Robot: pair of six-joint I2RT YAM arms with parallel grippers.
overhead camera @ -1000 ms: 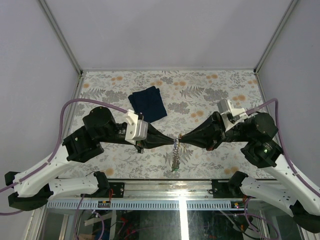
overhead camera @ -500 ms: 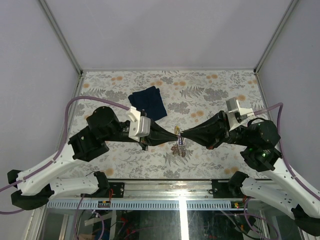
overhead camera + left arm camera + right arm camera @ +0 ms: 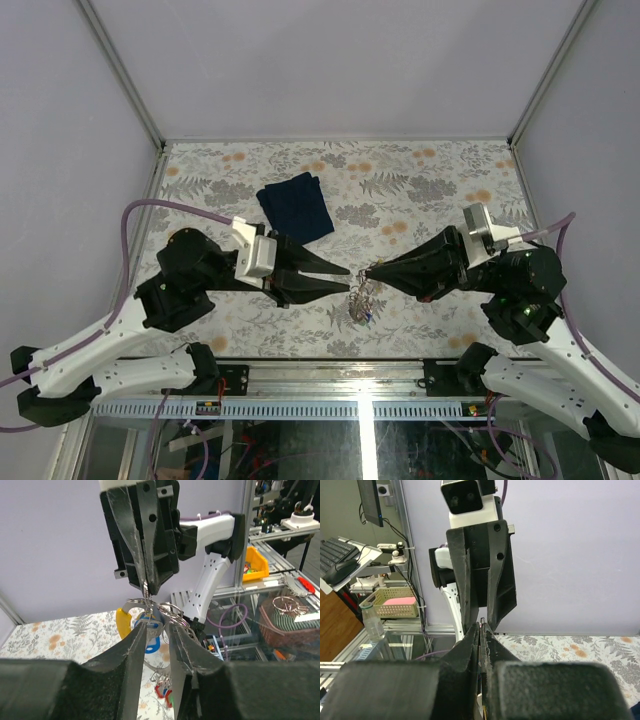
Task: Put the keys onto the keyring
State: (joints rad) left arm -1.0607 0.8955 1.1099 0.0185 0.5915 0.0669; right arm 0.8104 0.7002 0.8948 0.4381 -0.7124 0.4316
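Keyring [image 3: 171, 612] hangs in the air between the two arms, over the near middle of the tabletop [image 3: 440, 180]. It is thin silvery-grey wire, and in the left wrist view it reads as several overlapping loops, not one clean circle.

Right gripper [image 3: 367, 271]: fingers pressed together, pinching the top of the wire. The pinch is seen head-on in the left wrist view, with the ring dangling straight below the closed tips.

Keys [image 3: 362, 303] hang from the ring in a loose bunch.
- Yellow tag out to one side of the loops.
- Blue tag just below the ring, with a pale metal key blade in front of it.
- Red and green tags lowest in the bunch.
- The lowest keys hang well clear of the tabletop.

Left gripper [image 3: 348, 280]: fingers apart, holding nothing. It points at the right gripper, and its tips sit just beside the bunch on the left. From its own wrist camera the ring and the blue tag show through the gap between the fingers. Contact with the keys cannot be told.

Navy cloth [image 3: 296, 207] lies folded flat on the tabletop, farther back and to the left, well apart from the keys.
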